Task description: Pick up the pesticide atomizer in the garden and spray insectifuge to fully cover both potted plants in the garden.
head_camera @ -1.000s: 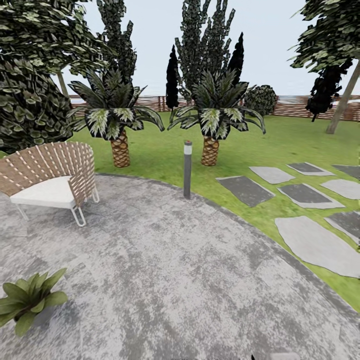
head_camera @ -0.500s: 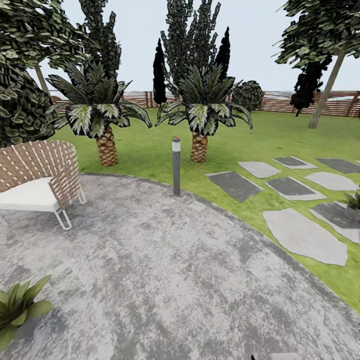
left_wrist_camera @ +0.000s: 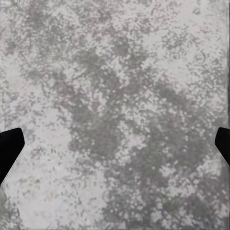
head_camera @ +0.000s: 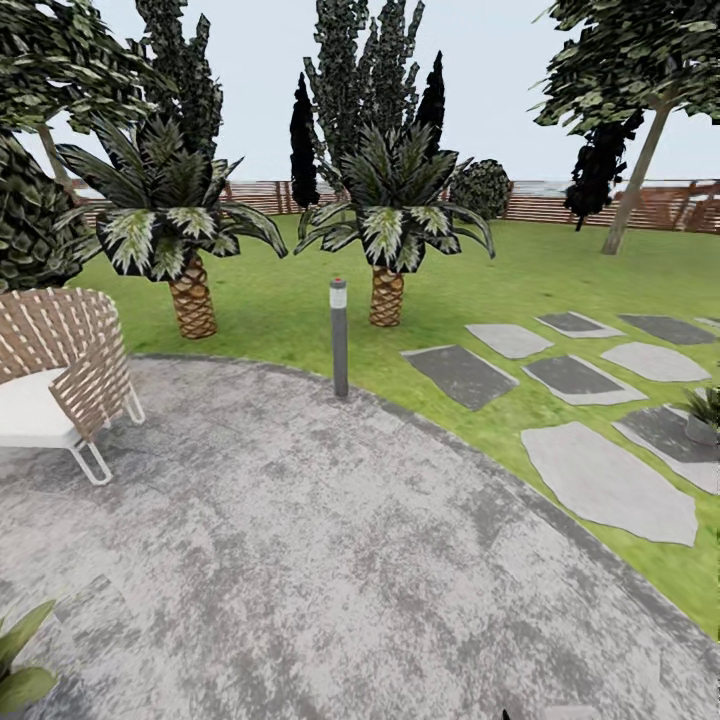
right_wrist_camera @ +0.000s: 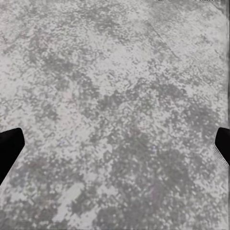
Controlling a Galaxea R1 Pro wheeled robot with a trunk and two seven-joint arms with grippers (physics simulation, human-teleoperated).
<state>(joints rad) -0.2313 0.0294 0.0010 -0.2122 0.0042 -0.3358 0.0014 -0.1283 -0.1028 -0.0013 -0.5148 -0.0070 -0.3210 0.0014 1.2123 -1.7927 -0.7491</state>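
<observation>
- Head view: round mottled-grey patio underfoot, lawn beyond, grey stepping slabs at right. Potted plant cut off at the lower left edge; a second small pot plant at the right edge, kind unclear. Woven chair at left, bollard lamp on the patio rim, two palms behind, slat fence far back.
- Left wrist view: left claw spread wide, holding nothing, above paving.
- Right wrist view: right claw likewise wide apart and empty.
</observation>
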